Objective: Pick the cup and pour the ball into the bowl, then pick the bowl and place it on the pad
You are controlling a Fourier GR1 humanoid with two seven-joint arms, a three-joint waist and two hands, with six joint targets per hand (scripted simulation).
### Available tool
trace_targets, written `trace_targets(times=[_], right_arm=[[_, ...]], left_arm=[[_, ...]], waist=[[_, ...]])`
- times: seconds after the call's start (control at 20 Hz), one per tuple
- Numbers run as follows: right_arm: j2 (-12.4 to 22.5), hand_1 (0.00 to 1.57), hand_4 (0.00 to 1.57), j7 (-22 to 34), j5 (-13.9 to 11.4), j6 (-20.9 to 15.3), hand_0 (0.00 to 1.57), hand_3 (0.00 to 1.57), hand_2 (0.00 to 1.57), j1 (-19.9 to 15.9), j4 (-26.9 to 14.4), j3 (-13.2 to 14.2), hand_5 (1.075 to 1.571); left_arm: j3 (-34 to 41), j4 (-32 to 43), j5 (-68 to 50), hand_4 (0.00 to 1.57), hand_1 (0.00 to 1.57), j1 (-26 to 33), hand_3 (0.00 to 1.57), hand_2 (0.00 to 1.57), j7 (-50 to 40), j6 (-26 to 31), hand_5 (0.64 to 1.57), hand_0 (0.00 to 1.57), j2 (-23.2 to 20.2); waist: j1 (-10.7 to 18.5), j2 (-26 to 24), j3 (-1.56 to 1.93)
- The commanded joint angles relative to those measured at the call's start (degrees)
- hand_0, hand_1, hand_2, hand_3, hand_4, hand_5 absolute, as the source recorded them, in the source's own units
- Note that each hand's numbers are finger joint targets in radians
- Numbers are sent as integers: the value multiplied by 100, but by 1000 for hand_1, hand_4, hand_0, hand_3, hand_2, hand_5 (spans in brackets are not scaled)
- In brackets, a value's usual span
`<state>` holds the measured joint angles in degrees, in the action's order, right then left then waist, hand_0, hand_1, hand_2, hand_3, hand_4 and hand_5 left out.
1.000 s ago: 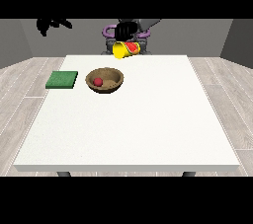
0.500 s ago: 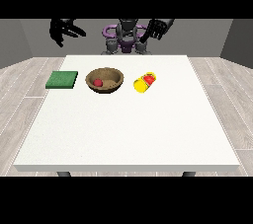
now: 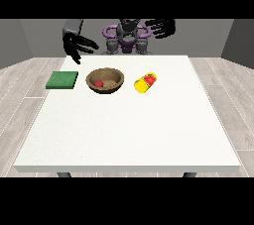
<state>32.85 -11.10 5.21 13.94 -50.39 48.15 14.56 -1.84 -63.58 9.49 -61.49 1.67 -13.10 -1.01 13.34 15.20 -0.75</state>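
Note:
A brown wooden bowl (image 3: 105,81) stands on the white table (image 3: 129,130) with a red ball (image 3: 98,84) inside it. To its right a yellow cup (image 3: 145,82) with red trim lies on its side on the table. A green pad (image 3: 62,80) lies flat to the left of the bowl. The hand at the view's left (image 3: 78,44) hovers above the table's far left part, fingers spread and straight, above and behind the bowl, holding nothing. Raised beside the robot's torso, the hand at the view's right (image 3: 161,28) has its fingers spread and is also empty.
The robot's purple and grey torso (image 3: 127,40) stands behind the table's far edge. Grey plank floor surrounds the table on both sides.
The cup left the hand and now lies on its side right of the bowl. The hand at the view's left has come down and nearer to the bowl. The other hand rose.

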Motion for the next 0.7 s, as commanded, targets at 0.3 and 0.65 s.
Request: trace_targets(times=[0.3, 0.65], right_arm=[[-559, 0, 0, -157, 67, 22, 0, 0, 0, 673, 169, -157, 1569], [-921, 0, 0, -254, -112, -138, 0, 0, 0, 746, 130, -377, 1570]], left_arm=[[1978, 217, -2982, 289, 0, -133, 0, 0, -780, 2914, 1542, 0, -1573], [2526, 645, -3587, 211, 0, 63, 0, 0, -998, 3423, 1555, 0, -2344]], waist=[[58, -74, 68], [-285, -151, 75]])
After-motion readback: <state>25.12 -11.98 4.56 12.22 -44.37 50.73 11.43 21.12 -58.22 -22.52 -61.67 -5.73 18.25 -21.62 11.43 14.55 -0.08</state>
